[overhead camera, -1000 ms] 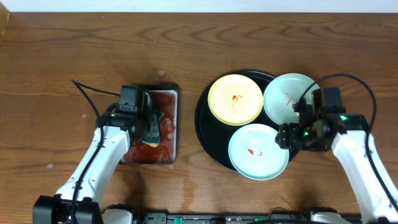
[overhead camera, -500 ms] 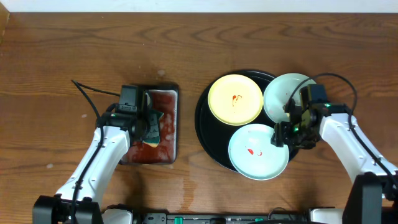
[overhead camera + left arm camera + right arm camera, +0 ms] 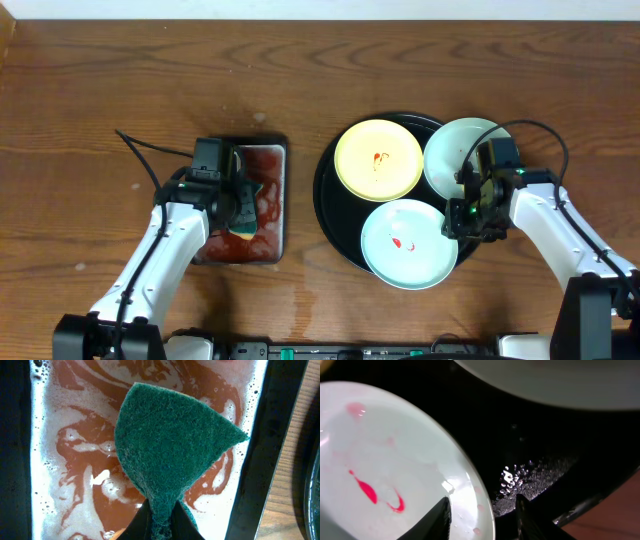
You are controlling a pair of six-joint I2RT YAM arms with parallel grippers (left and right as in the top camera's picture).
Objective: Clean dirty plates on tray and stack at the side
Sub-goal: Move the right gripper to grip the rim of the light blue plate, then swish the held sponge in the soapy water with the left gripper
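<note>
The three plates lie on the black tray (image 3: pixel 325 200), right of table centre. The yellow plate (image 3: pixel 378 160) is at the rear left, the rear mint plate (image 3: pixel 452 148) overhangs the tray rim at the rear right, and the near mint plate (image 3: pixel 410 245) is at the front. We see red smears on the yellow plate and the near mint plate. No plate is stacked at the side.

The right gripper (image 3: pixel 482 510) stands at the near mint plate's right edge. Its jaws are apart and astride the rim, one finger over the plate face and the other over the wet tray floor, not clamped. We judge the step in hand to be securing this plate for scrubbing. The next move calls for a firm close on the rim without tipping the plate.

The left gripper (image 3: pixel 162 520) is pinched on a green sponge (image 3: pixel 172 445) above the red, foamy liquid (image 3: pixel 75 455) in the small metal tray (image 3: pixel 257 460).

The right arm covers part of the rear mint plate, so we cannot assess its soiling. The left fingertips are visible at the frame edge.
</note>
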